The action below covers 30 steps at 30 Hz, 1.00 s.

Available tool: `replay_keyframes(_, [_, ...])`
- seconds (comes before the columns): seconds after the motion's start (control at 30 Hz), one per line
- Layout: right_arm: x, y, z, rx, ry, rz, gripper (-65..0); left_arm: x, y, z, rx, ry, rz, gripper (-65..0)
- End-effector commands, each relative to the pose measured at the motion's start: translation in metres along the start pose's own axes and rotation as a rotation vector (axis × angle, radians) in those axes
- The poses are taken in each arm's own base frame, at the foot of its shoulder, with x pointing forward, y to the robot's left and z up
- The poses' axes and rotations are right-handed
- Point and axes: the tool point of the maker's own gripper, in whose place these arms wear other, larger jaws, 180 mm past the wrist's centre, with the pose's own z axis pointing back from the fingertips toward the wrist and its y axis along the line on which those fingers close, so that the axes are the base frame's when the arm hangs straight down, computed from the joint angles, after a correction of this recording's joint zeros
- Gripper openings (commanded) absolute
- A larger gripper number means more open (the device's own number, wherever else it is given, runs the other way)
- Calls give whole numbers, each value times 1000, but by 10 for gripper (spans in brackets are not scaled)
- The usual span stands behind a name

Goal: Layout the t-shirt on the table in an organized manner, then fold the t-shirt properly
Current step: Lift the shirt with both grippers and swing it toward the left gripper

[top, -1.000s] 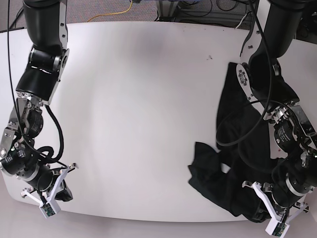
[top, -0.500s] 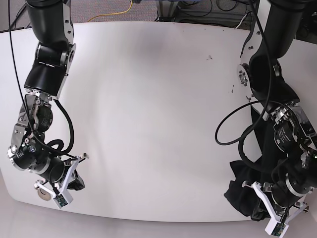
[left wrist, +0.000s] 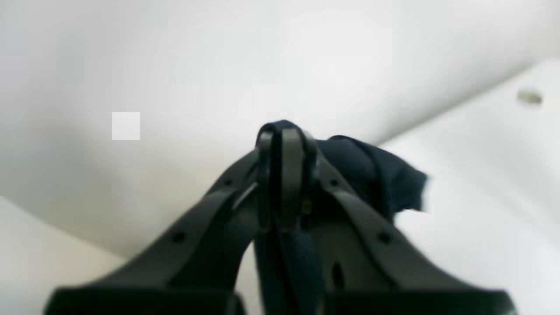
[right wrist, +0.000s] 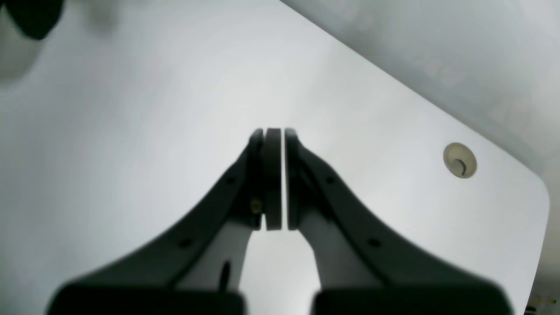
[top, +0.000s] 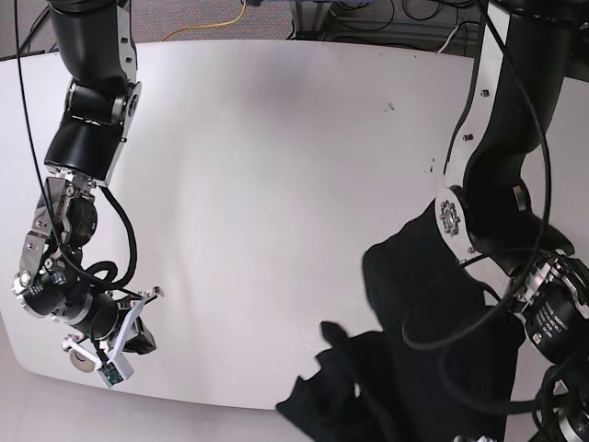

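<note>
The black t-shirt hangs bunched over the near right part of the white table, and its lower folds run off the bottom of the base view. In the left wrist view my left gripper is shut on a fold of the t-shirt, with cloth pinched between the pads and trailing right. The base view cuts this gripper off at the bottom right. My right gripper is at the near left corner, far from the shirt. It is shut with nothing between its fingers.
A round metal grommet sits in the table's near left corner, right beside my right gripper, and shows as the grommet in the right wrist view. Another grommet shows in the left wrist view. Cables lie beyond the far edge.
My left arm has swung and lifted, dragging the t-shirt from a tight bunch at the right edge into a wider hanging mass further left. My right arm has hardly moved in the last half second.
</note>
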Motion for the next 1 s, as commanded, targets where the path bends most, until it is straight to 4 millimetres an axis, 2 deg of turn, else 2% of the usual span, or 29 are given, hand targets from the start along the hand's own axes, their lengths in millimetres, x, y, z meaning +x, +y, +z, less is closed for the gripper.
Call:
replay_keyframes(0.0, [14,-13,7,-24,-41,1,-644,56,-6,9,-7,-135,-60,-650])
replay_keyframes(0.03, [13,-13,6,-25,-39,-2,-644,72,-10,11,-12,-165,-82,-650])
replay_keyframes(0.1, [9,-12,5,-21,-31,-5,-644,93,-18,14,-24,-205,-100,-650])
replay_keyframes(0.23, [1,-9,4,-17,-19,-9,-644,105,-49,6,-98,-238,-81,-650])
replay_keyframes(0.53, [-17,-21,13,-47,-20,-76,-644,92,-55,-14,-153,-176,-55,-650])
replay_keyframes(0.73, [-37,-35,27,-95,-2,-101,-644,91,-55,-15,-155,-173,-52,-650])
replay_keyframes(0.83, [-37,-34,28,-96,-2,-97,-644,54,-64,-27,-183,-104,-7,-650])
replay_keyframes(0.97, [-45,-31,27,-90,12,-103,-644,-33,-68,-39,-198,59,82,-650])
